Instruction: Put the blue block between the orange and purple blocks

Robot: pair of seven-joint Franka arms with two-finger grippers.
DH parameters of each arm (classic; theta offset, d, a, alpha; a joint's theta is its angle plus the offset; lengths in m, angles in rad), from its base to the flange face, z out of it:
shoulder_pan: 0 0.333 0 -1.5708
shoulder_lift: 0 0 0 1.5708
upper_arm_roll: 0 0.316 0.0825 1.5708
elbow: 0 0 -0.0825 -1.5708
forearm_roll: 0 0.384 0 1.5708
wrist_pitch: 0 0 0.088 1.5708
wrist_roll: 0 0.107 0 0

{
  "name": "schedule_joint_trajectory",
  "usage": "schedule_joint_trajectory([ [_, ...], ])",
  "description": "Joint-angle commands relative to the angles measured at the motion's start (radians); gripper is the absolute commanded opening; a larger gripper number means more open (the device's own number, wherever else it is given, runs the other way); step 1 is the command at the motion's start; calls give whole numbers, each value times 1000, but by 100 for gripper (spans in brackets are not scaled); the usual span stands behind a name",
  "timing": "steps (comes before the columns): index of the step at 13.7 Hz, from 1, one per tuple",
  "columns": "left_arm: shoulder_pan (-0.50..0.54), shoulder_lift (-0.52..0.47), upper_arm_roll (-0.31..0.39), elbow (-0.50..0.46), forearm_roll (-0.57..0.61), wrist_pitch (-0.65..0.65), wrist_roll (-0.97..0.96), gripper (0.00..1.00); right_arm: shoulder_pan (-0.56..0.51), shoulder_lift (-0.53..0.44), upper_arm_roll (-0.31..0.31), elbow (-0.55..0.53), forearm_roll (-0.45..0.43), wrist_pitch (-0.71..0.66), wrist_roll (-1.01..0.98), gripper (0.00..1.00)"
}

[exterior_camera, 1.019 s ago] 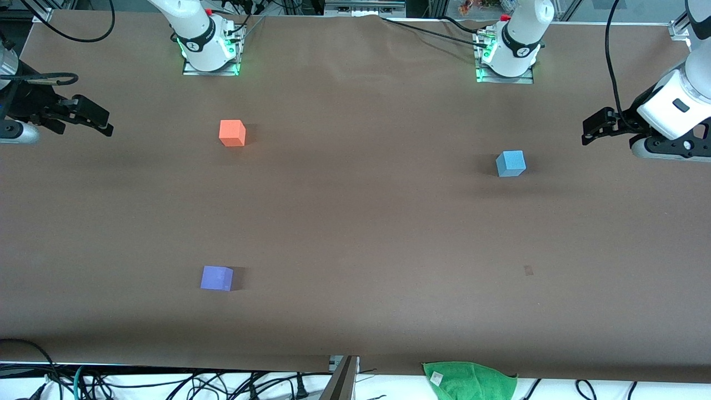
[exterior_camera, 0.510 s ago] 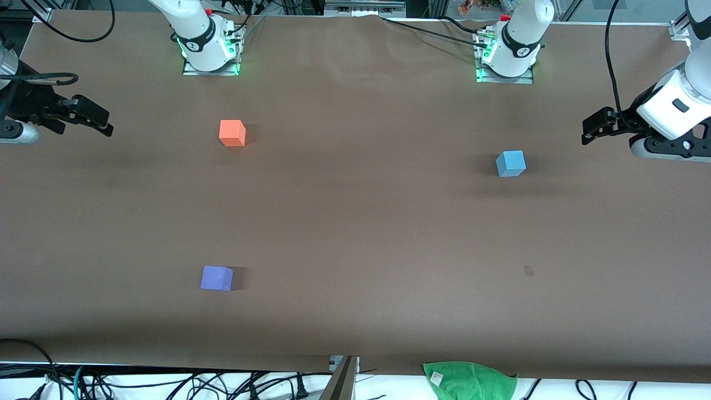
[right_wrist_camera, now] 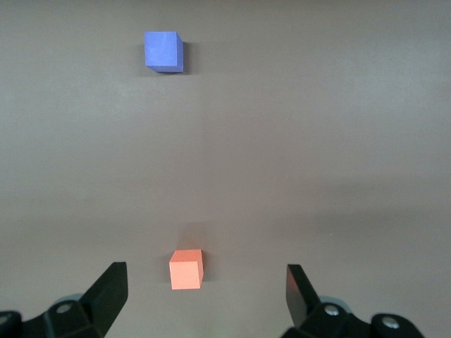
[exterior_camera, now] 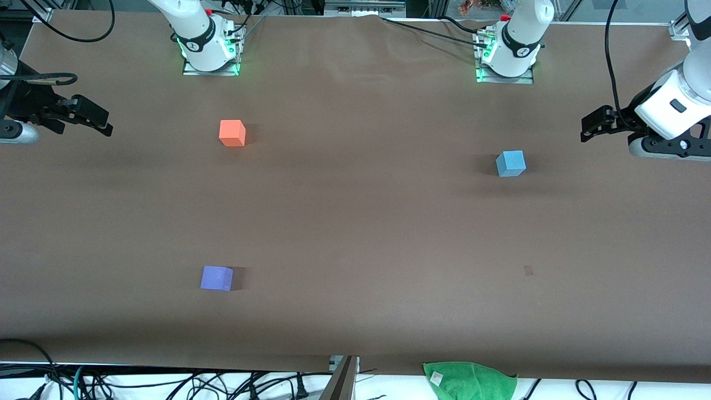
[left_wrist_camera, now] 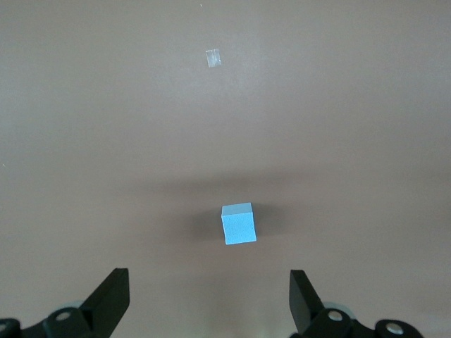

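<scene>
The light sky-blue block point(exterior_camera: 510, 163) sits on the brown table toward the left arm's end; it also shows in the left wrist view point(left_wrist_camera: 238, 223). The orange block point(exterior_camera: 232, 133) sits toward the right arm's end, and the purple block point(exterior_camera: 216, 278) lies nearer to the front camera than it. Both show in the right wrist view, orange block point(right_wrist_camera: 187, 269) and purple block point(right_wrist_camera: 163, 51). My left gripper point(exterior_camera: 590, 129) is open and empty in the air at the table's end, apart from the blue block. My right gripper point(exterior_camera: 97, 119) is open and empty at the other end.
A green cloth point(exterior_camera: 469, 379) hangs at the table's edge nearest the front camera. A small tape mark point(exterior_camera: 528, 270) lies on the table, also in the left wrist view point(left_wrist_camera: 213, 58). Cables run along the table's edges.
The left arm has shifted very slightly upward in the front view. The blocks and the right arm have not moved.
</scene>
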Motion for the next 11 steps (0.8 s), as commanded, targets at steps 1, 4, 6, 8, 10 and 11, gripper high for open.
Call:
schedule_joint_trajectory([
  [1,-2,-6,9,-5,-27,-18,7,100,-4,-9,-5,3,15,-13,-15,99],
  [4,-1,31,9,-11,-39,-126,39,100,-4,-7,-5,3,15,-13,-15,99],
  [6,-2,60,9,-40,-41,-128,47,100,-4,-7,-5,3,15,-14,-15,99],
  [8,-2,95,9,-70,-42,-63,45,100,-4,-7,-5,3,15,-13,-15,99],
  [10,-4,92,7,-187,-42,87,39,100,-6,-7,-5,3,15,-14,-16,99],
  [11,-4,86,7,-259,-42,179,39,100,-6,-7,-5,3,15,-13,-16,99],
])
